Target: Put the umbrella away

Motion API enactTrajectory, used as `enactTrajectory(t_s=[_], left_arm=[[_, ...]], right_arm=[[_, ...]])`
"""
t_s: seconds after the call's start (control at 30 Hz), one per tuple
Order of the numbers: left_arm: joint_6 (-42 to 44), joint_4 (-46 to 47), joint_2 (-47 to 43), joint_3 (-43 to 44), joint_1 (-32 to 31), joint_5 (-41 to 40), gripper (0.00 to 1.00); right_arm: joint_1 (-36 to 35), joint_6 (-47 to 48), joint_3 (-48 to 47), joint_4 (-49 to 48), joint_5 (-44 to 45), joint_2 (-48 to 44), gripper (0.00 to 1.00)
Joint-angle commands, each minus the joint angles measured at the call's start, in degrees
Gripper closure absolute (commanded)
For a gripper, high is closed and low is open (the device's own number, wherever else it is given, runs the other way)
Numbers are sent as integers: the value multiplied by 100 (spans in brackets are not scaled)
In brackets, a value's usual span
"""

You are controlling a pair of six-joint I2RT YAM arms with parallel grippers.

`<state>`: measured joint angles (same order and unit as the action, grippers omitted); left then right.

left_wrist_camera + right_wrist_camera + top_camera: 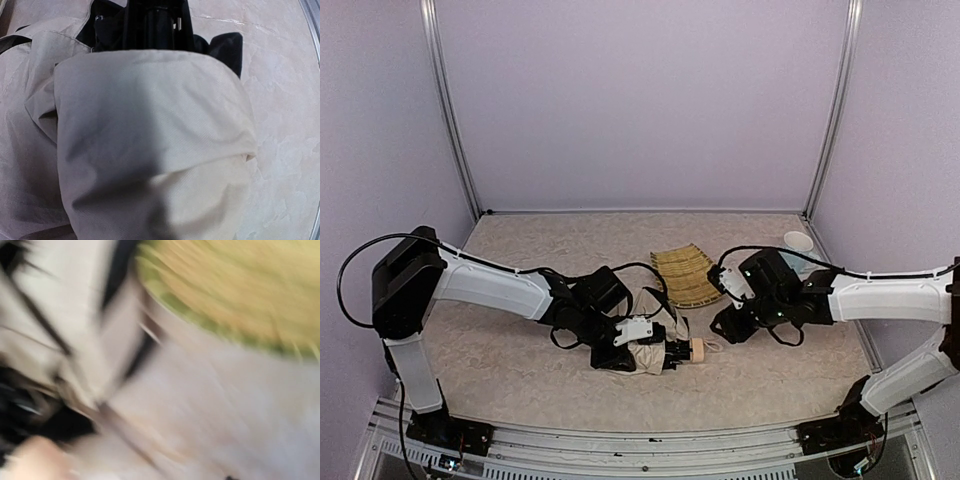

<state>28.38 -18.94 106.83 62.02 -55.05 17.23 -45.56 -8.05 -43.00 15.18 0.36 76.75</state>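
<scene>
left gripper (pixel 645 347): down on the umbrella (pixel 652 358), lower centre of the top view. Jaws are buried in cloth, so I can't tell if they're spread or pinching.
left wrist view: cream fabric (pixel 150 150) fills almost the whole frame. Black hardware (pixel 150 22) shows at the top edge; fingers or ribs, can't tell.
right gripper (pixel 723 325): just right of the handle (pixel 697 350). Looks apart from it, but the top view is too coarse to be sure. Partly spread, and closing.
right wrist view: all blur. Yellow tray (pixel 230 280) upper right, pale cloth on the left, tan blob lower left that is probably the handle.
umbrella position: on the table (pixel 550 250), lower centre, collapsed into a crumpled bundle between the two grippers.
axis: long axis runs roughly left-right across the top view. The tan handle end points right, toward the right gripper. The canopy end is on the left, under the left gripper.
tray (pixel 686 275): just above and right of the bundle. Near it; contact not clear.
cup (pixel 798 242): upper right, by the back corner, well apart.
step: my read is bundling. Left pins the body while right goes for the handle or strap. Not put away yet.
next move: right needs a firm hold at the handle end. Left needs to hold the loose cloth in so the bundle doesn't spring open.
open question: no obvious storage spot in view.
</scene>
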Motion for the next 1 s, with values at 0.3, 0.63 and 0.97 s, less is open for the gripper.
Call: enactTrajectory(t_s=[0.3,0.63,0.97], left_arm=[[-312,-469,337,-38,-58,144,88],[-535,-105,256,-170,61,540,76],[-698,-1337,1013,493,495,1580,84]], right_arm=[[-1049,-891,-1295,-1378,-1117,2167,56],[-1036,-323,-891,-1441,-1082,1621,54],[-956,1602,-395,-458,725,348,31]])
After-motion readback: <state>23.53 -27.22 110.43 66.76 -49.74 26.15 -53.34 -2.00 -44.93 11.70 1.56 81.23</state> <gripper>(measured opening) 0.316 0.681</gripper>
